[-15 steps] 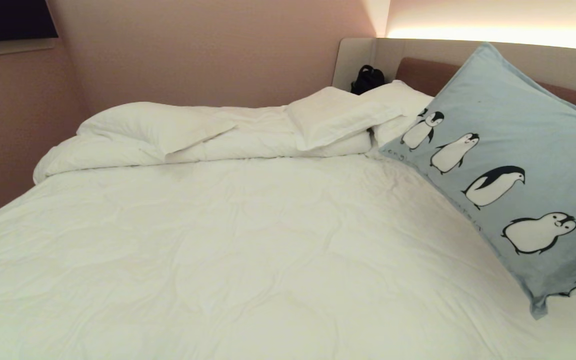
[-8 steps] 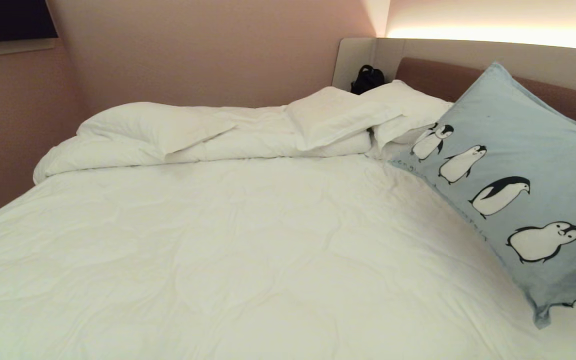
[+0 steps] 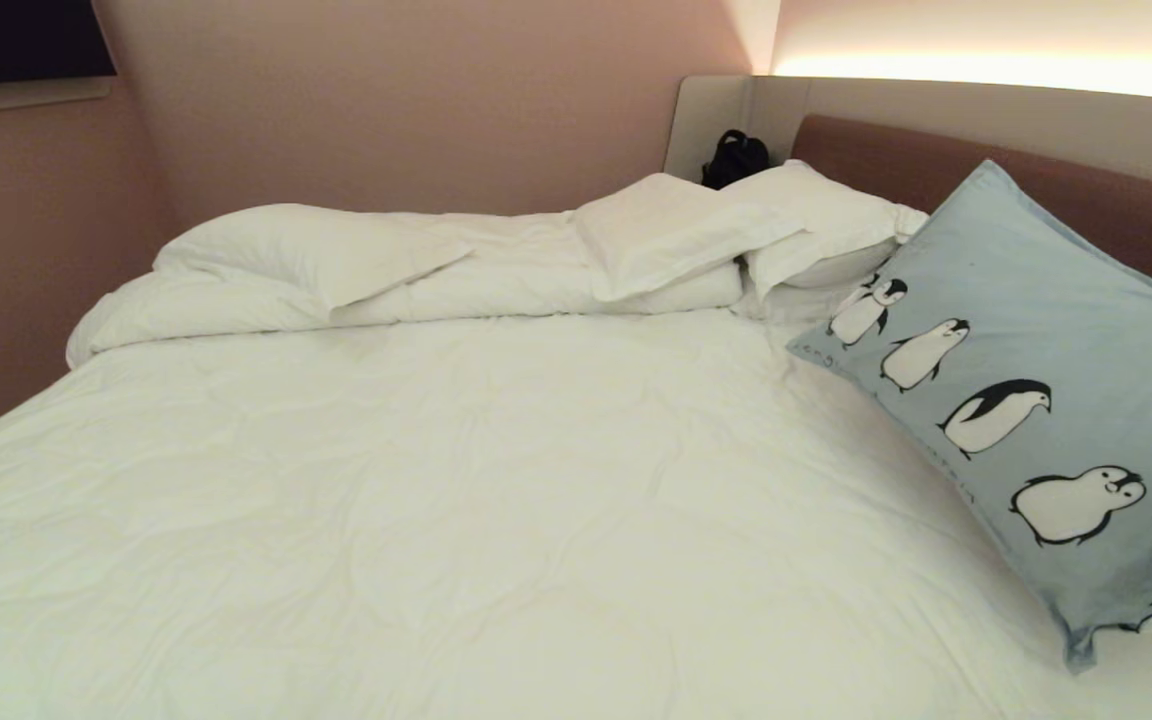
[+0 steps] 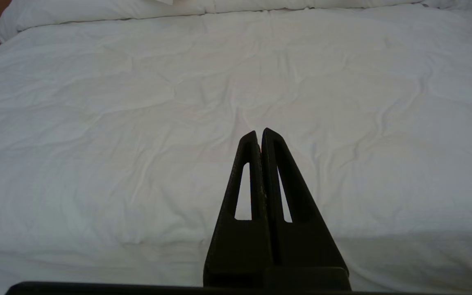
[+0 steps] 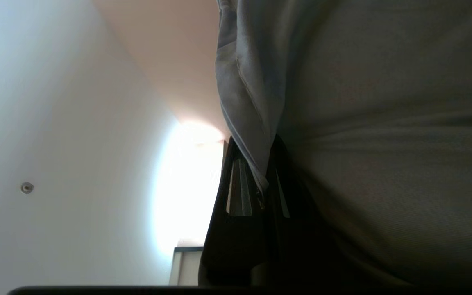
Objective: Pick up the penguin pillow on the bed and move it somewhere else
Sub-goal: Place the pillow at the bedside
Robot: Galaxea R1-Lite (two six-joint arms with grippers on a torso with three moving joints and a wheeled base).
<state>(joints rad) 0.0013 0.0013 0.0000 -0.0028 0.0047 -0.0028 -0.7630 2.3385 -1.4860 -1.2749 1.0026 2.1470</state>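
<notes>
Pink-walled room, white bed (image 3: 456,480), right tool (image 5: 260,180) clamped on penguin pillow (image 3: 1026,400) — left tool (image 4: 260,135) together

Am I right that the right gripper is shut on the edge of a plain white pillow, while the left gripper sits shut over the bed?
Not quite. The right wrist view shows the right gripper shut on the flange of the penguin pillow, light blue-grey, not a plain white pillow. The rest holds: the left gripper is shut over the bed.
</notes>
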